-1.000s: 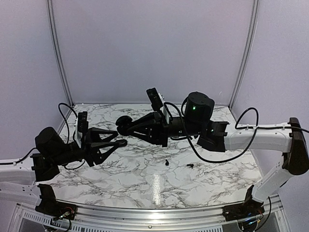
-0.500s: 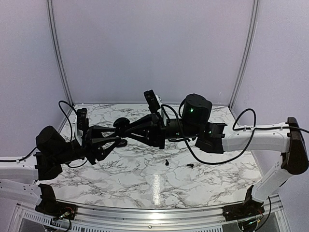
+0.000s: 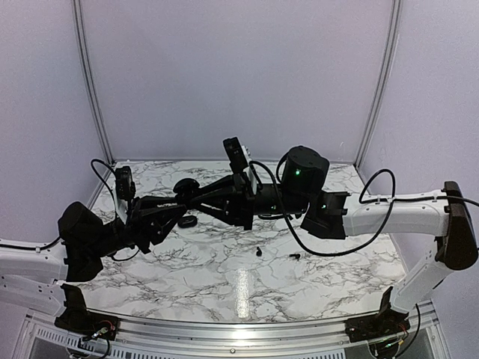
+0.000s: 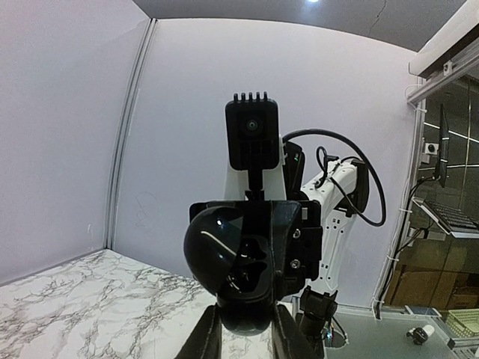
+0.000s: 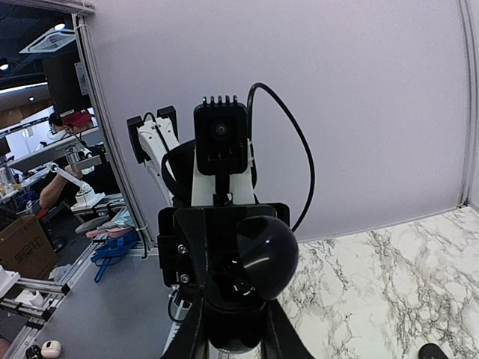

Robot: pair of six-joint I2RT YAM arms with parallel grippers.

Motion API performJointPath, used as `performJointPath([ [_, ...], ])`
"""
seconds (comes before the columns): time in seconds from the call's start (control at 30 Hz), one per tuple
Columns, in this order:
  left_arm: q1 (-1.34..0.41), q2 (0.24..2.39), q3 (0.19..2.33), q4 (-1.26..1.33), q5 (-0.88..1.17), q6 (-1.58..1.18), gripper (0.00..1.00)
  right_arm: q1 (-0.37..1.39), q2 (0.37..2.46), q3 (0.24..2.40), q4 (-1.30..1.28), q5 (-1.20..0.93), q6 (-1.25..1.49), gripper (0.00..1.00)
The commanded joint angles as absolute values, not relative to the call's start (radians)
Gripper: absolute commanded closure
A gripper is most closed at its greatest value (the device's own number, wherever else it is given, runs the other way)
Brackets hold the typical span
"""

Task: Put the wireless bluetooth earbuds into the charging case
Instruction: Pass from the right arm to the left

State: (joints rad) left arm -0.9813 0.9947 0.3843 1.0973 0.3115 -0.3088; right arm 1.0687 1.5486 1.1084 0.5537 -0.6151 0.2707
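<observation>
Overall, table (image 3: 224, 284): white marble-patterned top with grey veins.
Right arm (image 3: 389, 209): reaches from the near right corner across to the left half.
Left arm (image 3: 90, 232): reaches from the near left corner rightwards, towards the middle, and meets the right arm.
Right gripper (image 5: 233, 336): narrow, its fingers closed against the lower part of the charging case (image 4: 236, 258).
Left gripper (image 4: 243, 336): narrow, clasping the same case from the opposite side.
Charging case: glossy black, rounded, held in the air above the left half of the table.
Dark oval (image 3: 187, 221): lies on the table beneath the grippers; I cannot tell what it is.
Wireless bluetooth earbuds (image 3: 258, 251): two tiny black pieces on the table near its middle, the second (image 3: 295, 256) towards the right edge, both well apart from the case.
</observation>
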Motion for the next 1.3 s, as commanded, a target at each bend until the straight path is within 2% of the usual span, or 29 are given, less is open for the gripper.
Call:
performJointPath([
  [0.0,-0.987,1.000,0.385,1.190,0.289,-0.321,0.75,1.078,1.556,1.123,0.586,-0.605,0.277,1.00],
  [0.73,-1.002,1.043,0.425,1.206,0.310,-0.318,0.76,1.084,1.577,1.135,0.588,-0.622,0.285,1.00],
  [1.1,-1.002,1.042,0.420,1.205,0.311,-0.317,0.72,1.086,1.570,1.128,0.580,-0.618,0.281,1.00],
  [1.27,-1.002,1.040,0.422,1.205,0.311,-0.316,0.78,1.086,1.566,1.126,0.582,-0.618,0.281,1.00],
])
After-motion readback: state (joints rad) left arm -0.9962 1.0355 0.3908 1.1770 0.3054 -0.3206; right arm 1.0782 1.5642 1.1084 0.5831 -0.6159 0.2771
